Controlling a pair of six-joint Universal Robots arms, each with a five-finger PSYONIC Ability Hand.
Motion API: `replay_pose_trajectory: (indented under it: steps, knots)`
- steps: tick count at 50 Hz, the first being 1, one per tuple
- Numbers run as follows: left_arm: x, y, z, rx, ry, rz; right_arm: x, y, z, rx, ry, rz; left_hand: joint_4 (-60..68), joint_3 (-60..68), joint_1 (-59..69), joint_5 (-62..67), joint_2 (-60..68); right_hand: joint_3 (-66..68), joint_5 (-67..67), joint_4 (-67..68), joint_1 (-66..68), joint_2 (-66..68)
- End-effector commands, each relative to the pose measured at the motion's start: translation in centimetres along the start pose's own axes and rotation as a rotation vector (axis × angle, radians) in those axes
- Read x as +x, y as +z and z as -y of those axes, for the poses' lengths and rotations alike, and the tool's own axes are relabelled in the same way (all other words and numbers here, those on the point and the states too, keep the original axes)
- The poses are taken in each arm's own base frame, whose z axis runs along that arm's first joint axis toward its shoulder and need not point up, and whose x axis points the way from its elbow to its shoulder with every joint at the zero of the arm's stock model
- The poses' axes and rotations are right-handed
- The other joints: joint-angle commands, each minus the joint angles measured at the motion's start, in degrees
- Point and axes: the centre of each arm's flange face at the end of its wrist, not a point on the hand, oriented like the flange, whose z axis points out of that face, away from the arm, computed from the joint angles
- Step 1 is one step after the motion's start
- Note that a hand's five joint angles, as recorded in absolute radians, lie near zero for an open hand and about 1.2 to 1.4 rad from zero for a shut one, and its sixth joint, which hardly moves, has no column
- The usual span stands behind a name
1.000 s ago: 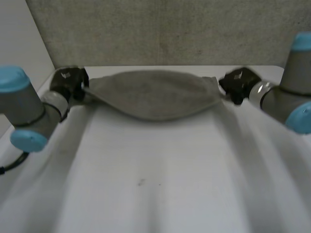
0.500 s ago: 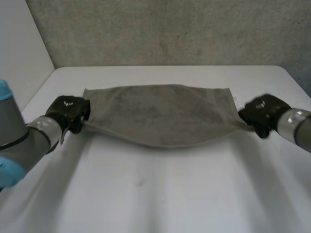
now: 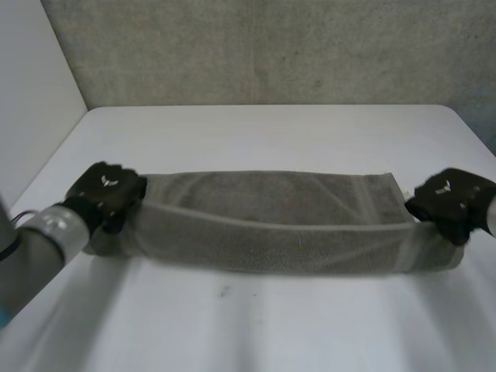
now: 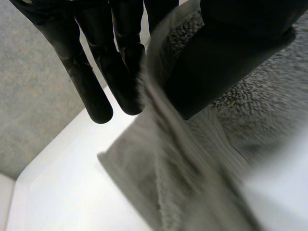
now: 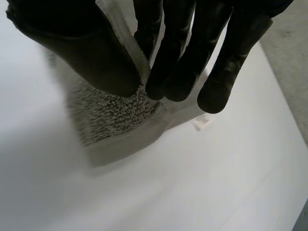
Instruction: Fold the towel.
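Counter [image 3: 256,325] surface is plain white and takes up most of the head view. A grey, rough-textured wall [image 3: 271,46] stands behind it, and a white panel [image 3: 31,116] closes off the left side.

The grey towel [image 3: 271,225] lies across the middle of the counter as a long band running from one hand to the other. A lengthwise ridge divides it into a flatter far strip and a thicker near strip, which looks doubled over. A small white label [image 3: 403,188] shows at its far right corner.

The left hand [image 3: 105,194] sits at the towel's left end, its grey forearm coming in from the near left. In the left wrist view, its straight fingers [image 4: 96,72] and thumb [image 4: 226,53] pinch an edge of the towel [image 4: 192,183] between them, and the cloth falls away from that grip to the counter.

The right hand [image 3: 453,198] sits at the towel's right end, level with the left. In the right wrist view, its thumb [image 5: 82,48] presses a towel [image 5: 115,120] edge against its fingers [image 5: 178,57], clamping the cloth. The label [image 5: 202,121] lies on the counter just beyond the fingertips.
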Motion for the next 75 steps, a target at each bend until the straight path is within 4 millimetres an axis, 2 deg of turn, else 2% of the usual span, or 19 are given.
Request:
replay_pose_trajectory:
  steps: [1,3,5,8,10,16,29,30,31,32,34,36,42,44,47,51,55,63,75]
  knots:
    - [-0.4,7.3,-0.1,0.022,-0.042,0.016,0.9,6.5,1.9,0.037,0.03,-0.012,10.2,10.3,11.0,10.6,10.2,3.6,3.0,3.2,3.6,4.0]
    - [-0.6,8.7,-0.5,0.017,-0.041,0.029,1.0,7.7,2.2,0.04,0.042,-0.024,10.2,10.3,11.0,10.6,10.2,3.6,3.0,3.2,3.6,4.0]
    - [-0.9,11.3,-1.0,0.023,-0.04,0.045,1.8,10.5,2.4,0.064,0.078,-0.073,10.2,10.3,11.0,10.6,10.2,3.6,3.0,3.2,3.6,4.0]
    - [-0.8,12.6,-1.2,0.033,-0.041,0.048,2.4,11.9,2.6,0.086,0.089,-0.112,10.2,10.3,11.0,10.6,10.2,3.6,3.0,3.2,3.6,4.0]
    - [-1.0,15.1,-1.9,0.044,-0.047,0.062,2.4,14.8,3.4,0.13,0.083,-0.183,10.2,10.3,11.0,10.6,10.2,3.6,3.0,3.2,3.6,4.0]
    - [-1.2,18.4,-3.2,-0.009,-0.048,0.14,3.2,19.0,3.1,0.118,0.069,-0.314,10.2,10.3,11.0,10.6,10.2,3.6,3.0,3.2,3.6,4.0]
    - [-1.8,21.0,-3.3,0.006,-0.043,0.175,4.1,21.6,2.7,0.136,0.064,-0.399,10.2,10.3,11.0,10.6,10.2,1.7,1.1,1.2,1.7,2.0]
    - [-1.5,21.0,-3.1,0.007,-0.041,0.172,4.0,21.9,2.5,0.129,0.062,-0.399,-30.4,-30.3,-29.6,-30.0,-30.4,-57.3,-57.9,-57.8,-57.3,-56.9]
    - [-1.5,21.0,-3.1,0.007,-0.041,0.172,4.0,21.9,2.5,0.129,0.062,-0.399,-30.8,-30.7,-30.0,-30.4,-30.8,-57.9,-58.5,-58.3,-57.9,-57.5]
    - [-0.9,20.9,-2.8,0.011,-0.038,0.161,3.6,22.1,2.7,0.128,0.057,-0.399,-59.8,-59.7,-59.0,-59.4,-59.8,-66.4,-67.0,-66.8,-66.4,-66.0]
    - [-0.4,20.8,-2.4,0.019,-0.033,0.152,3.0,22.0,3.4,0.141,0.043,-0.401,-53.7,-53.6,-52.9,-53.3,-53.7,-66.4,-67.0,-66.8,-66.4,-66.0]
    - [-0.1,20.7,-1.9,0.03,-0.034,0.147,2.4,21.8,4.4,0.16,0.027,-0.397,-59.8,-59.7,-59.0,-59.4,-59.8,-66.4,-67.0,-66.8,-66.4,-66.0]
    - [-0.8,19.4,0.8,0.07,-0.056,0.16,4.4,19.5,6.7,0.219,0.061,-0.448,-59.8,-59.7,-59.0,-59.4,-59.8,-66.4,-67.0,-66.8,-66.4,-66.0]
    - [-1.4,18.2,2.0,0.077,-0.091,0.169,5.5,17.9,7.8,0.253,0.122,-0.463,-59.8,-59.7,-59.0,-59.4,-59.8,-66.4,-67.0,-66.8,-66.4,-66.0]
    - [-1.7,17.4,2.7,0.085,-0.108,0.173,5.7,17.2,8.1,0.263,0.159,-0.458,-59.8,-59.7,-59.0,-59.4,-59.8,-66.4,-67.0,-66.8,-66.4,-66.0]
    - [-2.2,14.7,4.1,0.08,-0.133,0.169,5.5,14.6,8.4,0.258,0.23,-0.412,-59.8,-59.7,-59.0,-59.4,-59.8,-66.4,-67.0,-66.8,-66.4,-66.0]
    - [-2.0,12.5,4.3,0.062,-0.14,0.155,5.1,12.7,7.7,0.231,0.237,-0.375,-59.8,-59.7,-59.0,-59.4,-59.8,-66.4,-67.0,-66.8,-66.4,-66.0]
    - [-1.3,7.1,3.8,0.088,-0.161,0.172,2.4,9.4,3.3,0.139,0.296,-0.227,-59.8,-59.7,-59.0,-59.4,-59.8,-66.4,-67.0,-66.8,-66.4,-66.0]
    - [0.5,5.0,1.5,0.084,-0.221,0.164,-0.6,10.2,-2.0,0.103,0.328,-0.215,-59.8,-59.7,-59.0,-59.4,-59.8,-66.4,-67.0,-66.8,-66.4,-66.0]
